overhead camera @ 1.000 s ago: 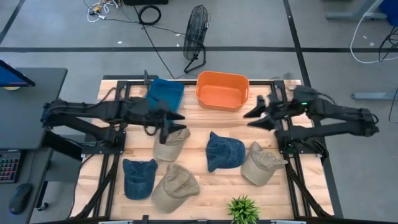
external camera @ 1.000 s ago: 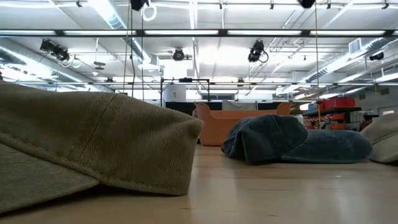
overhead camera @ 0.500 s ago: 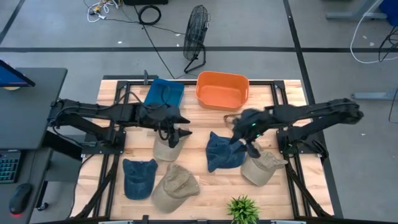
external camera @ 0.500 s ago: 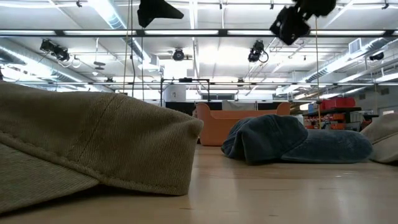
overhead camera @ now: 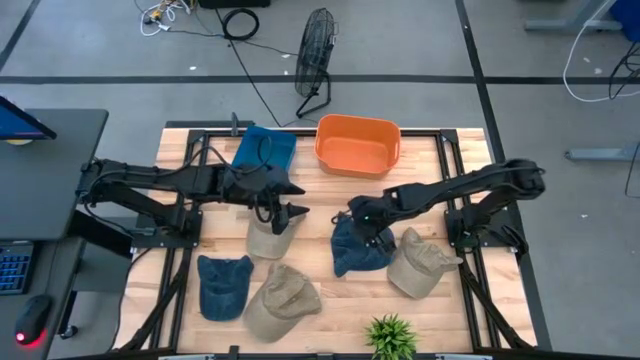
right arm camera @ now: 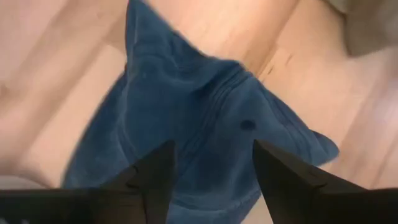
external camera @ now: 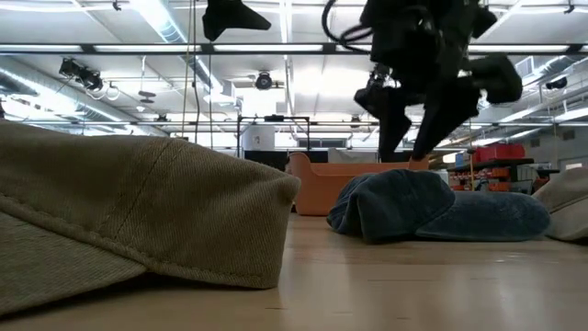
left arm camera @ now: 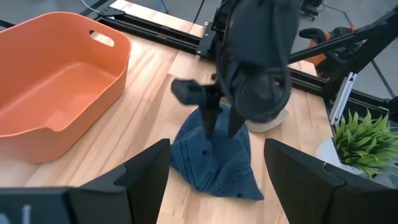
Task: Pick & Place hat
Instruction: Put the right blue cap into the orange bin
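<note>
Your right gripper (overhead camera: 372,228) had come down from high over the right-centre of the table, where it hung a second earlier, and now sat directly over the blue hat (overhead camera: 360,248) in the middle of the table. In the low view its fingers (external camera: 390,129) pointed down just above the hat's crown (external camera: 404,198), spread apart with nothing between them. The right wrist view agreed: both fingers framed the blue fabric (right arm camera: 205,124), apart from it as far as the view could tell. So the reach was done and the grasp was not; the hat lay flat on the wood, unmoved across the three high views.

Your left gripper (overhead camera: 283,213) had dropped a little and settled over the tan hat (overhead camera: 270,238) at centre-left. The left wrist view showed its fingers (left arm camera: 140,180) wide and empty.

The orange bin (overhead camera: 358,146) stood at the far edge of the table, near the blue hat, and I'd judge it the likely drop point. Next you'd have needed a short descent and a close on the crown. The soft cloth would probably bunch, so a deep bite would have held better than a pinch.
</note>
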Robot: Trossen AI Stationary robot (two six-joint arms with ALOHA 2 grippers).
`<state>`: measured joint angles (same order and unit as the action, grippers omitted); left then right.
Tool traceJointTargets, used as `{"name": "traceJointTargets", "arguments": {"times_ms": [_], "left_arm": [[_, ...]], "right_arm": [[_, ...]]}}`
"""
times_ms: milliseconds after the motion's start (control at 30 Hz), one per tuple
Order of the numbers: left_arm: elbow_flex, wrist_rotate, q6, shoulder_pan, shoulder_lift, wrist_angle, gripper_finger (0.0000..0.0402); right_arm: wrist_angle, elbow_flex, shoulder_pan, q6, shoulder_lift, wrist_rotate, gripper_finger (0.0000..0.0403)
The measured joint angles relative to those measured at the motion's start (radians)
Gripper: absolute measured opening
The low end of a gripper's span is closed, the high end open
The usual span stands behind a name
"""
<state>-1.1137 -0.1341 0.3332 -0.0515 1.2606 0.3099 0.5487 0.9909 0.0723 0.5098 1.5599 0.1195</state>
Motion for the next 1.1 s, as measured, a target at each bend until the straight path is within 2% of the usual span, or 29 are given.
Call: {"name": "traceJointTargets", "arguments": {"times_ms": [300, 500, 667, 900, 967, 1100], "left_arm": [[0.000, 0.000, 0.003, -0.001, 0.000, 0.001, 0.0264], [0.000, 0.000, 0.000, -0.005, 0.000, 0.001, 0.0264], [0.001, 0.000, -0.004, -0.005, 0.000, 0.002, 0.0264], [0.001, 0.001, -0.005, -0.005, 0.000, 0.003, 0.0264], [0.001, 0.000, -0.005, -0.005, 0.000, 0.003, 0.0264], [0.001, 0.001, -0.005, -0.005, 0.000, 0.003, 0.0264]], "right_arm": [[-0.096, 0.000, -0.033, 0.029, 0.143, -0.111, 0.0217], [-0.091, 0.005, -0.062, -0.051, 0.228, -0.096, 0.0207], [-0.094, 0.006, -0.066, -0.086, 0.274, -0.089, 0.0153], [-0.128, 0.004, -0.071, -0.158, 0.283, -0.104, 0.0023], [-0.136, 0.004, -0.071, -0.195, 0.284, -0.104, 0.0011], [-0.131, 0.010, -0.072, -0.309, 0.267, -0.077, 0.0018]]}}
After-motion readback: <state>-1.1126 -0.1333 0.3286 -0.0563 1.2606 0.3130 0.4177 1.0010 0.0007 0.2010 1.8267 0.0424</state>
